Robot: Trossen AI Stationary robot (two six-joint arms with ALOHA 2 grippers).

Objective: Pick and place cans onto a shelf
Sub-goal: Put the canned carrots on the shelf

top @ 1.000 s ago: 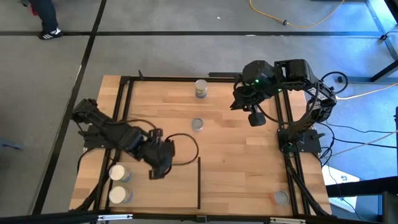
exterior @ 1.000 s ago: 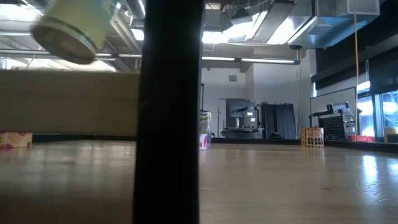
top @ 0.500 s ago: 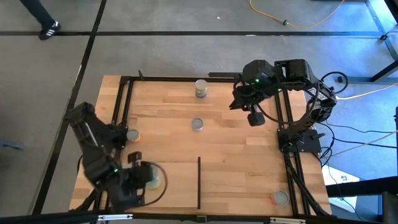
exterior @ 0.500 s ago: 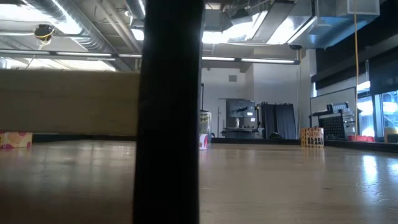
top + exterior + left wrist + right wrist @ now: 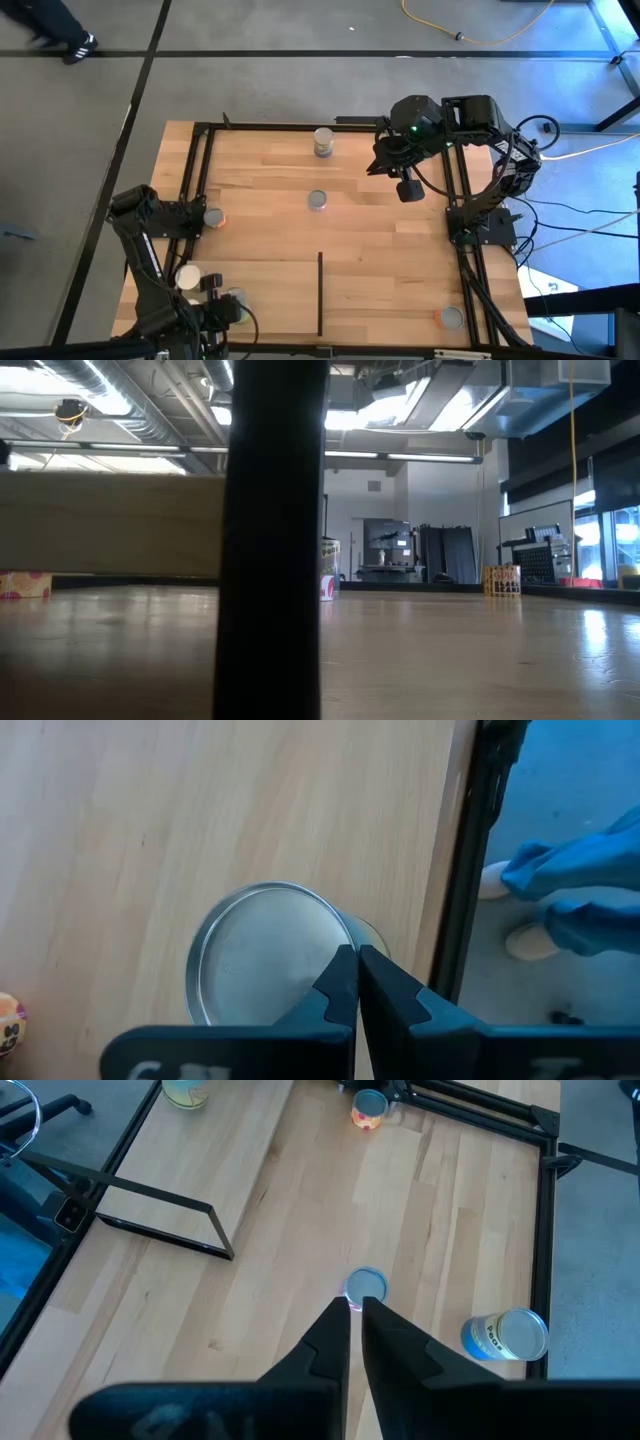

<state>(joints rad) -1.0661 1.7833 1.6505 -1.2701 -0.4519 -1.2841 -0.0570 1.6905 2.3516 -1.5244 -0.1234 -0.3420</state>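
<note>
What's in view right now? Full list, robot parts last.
cans: six, grey or cream tops, scattered over the table
yellowish-label can: one, far edge
shelf: one, light wood, near side
divider: one, black, on shelf edge
table: one, wood, black frame
person's shoe: one, dark, on the floor
left gripper: shut, empty, over a silver-topped can
right gripper: fingers together, empty, above mid-table
</note>
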